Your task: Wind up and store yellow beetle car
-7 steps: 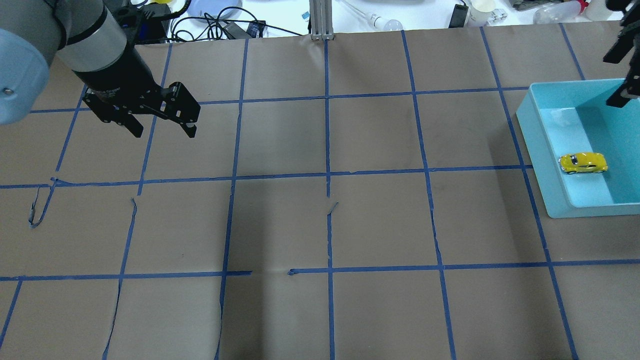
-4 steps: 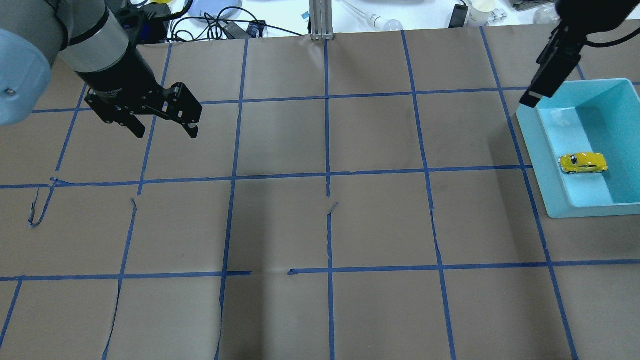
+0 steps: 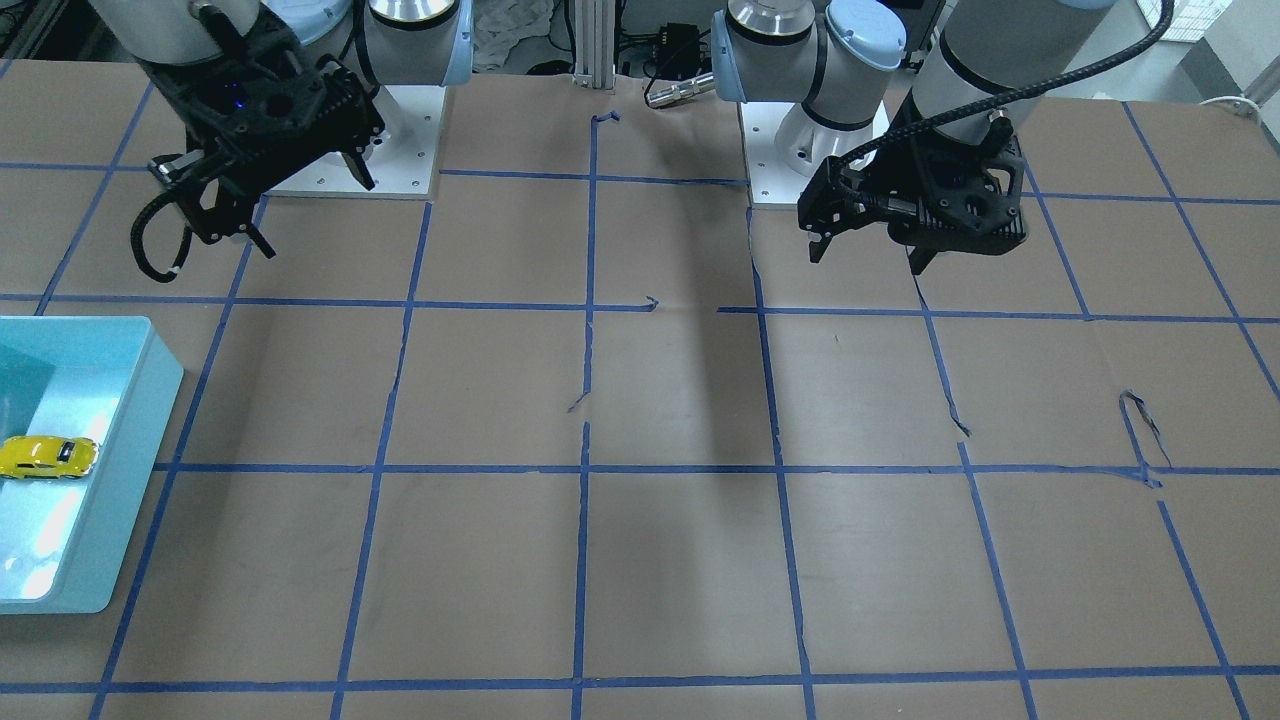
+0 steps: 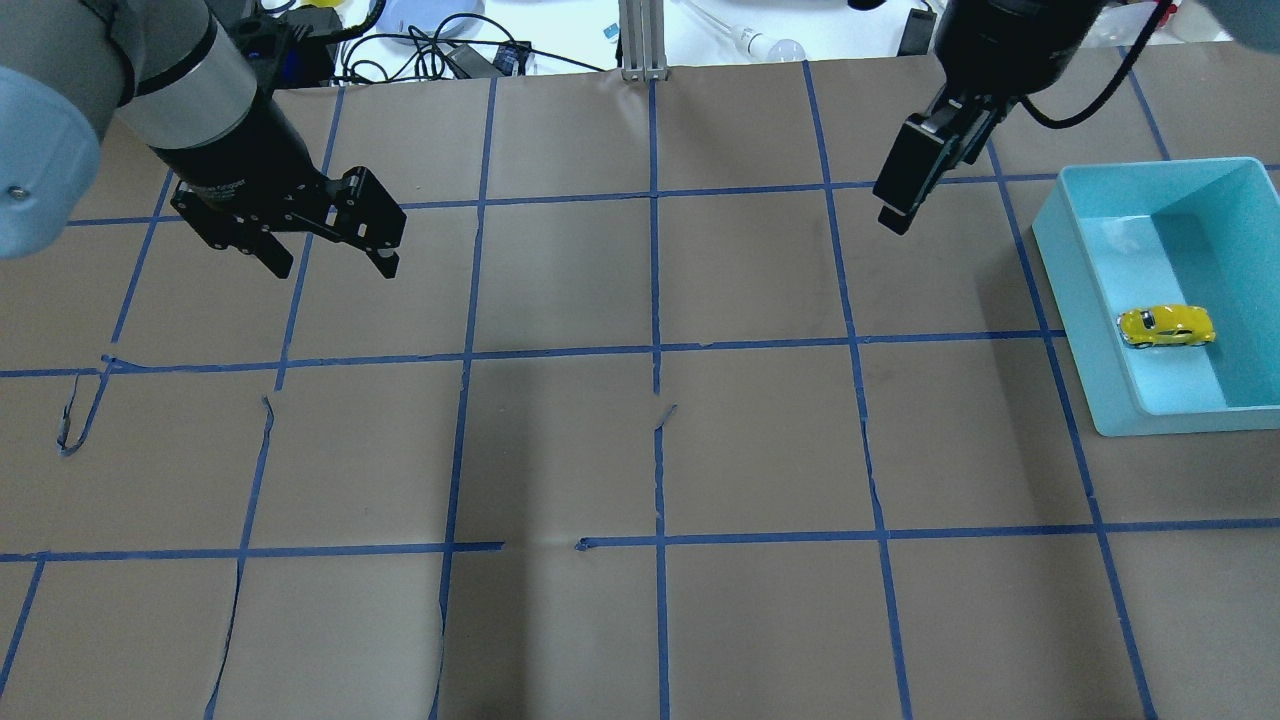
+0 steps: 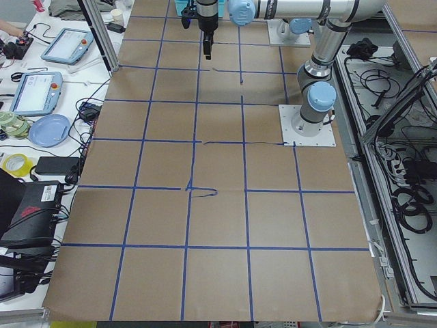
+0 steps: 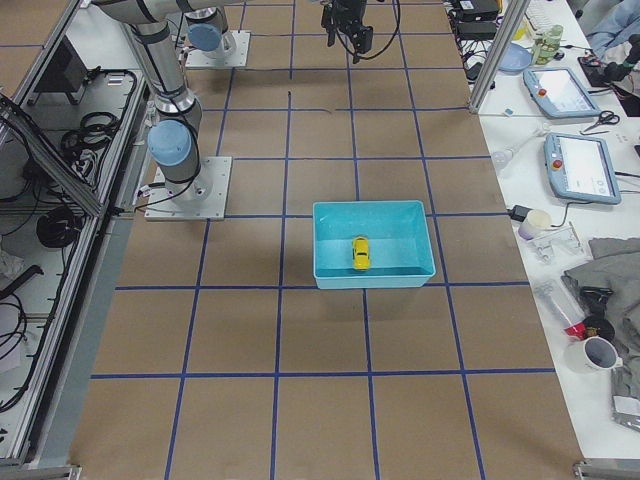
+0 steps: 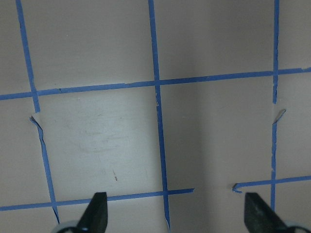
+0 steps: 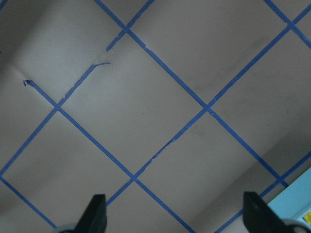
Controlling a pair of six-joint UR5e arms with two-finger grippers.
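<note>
The worktop (image 4: 650,450) – brown paper marked into squares by blue tape – lay open across its centre and near half, with nothing standing on those squares. In places the tape was torn and lifted. An aluminium post (image 4: 640,40) stood at the middle of the far edge, with cables and small clutter on the white bench behind it.

A teal bin (image 4: 1080,320) sat at the right side of the worktop, its open top facing up. The yellow beetle car (image 4: 1166,326) rested on the bin floor, near its middle, and was clear of both arms.

The left gripper (image 4: 330,262) hung above the far-left squares, well apart from the bin. Its fingers (image 7: 96,213) stood wide apart, with only bare paper and tape between them.

The right gripper (image 4: 892,218) hung above the far squares, near the bin's far corner but outside its rim. Its fingers (image 8: 95,211) were likewise spread wide – nothing held, nothing touched.
</note>
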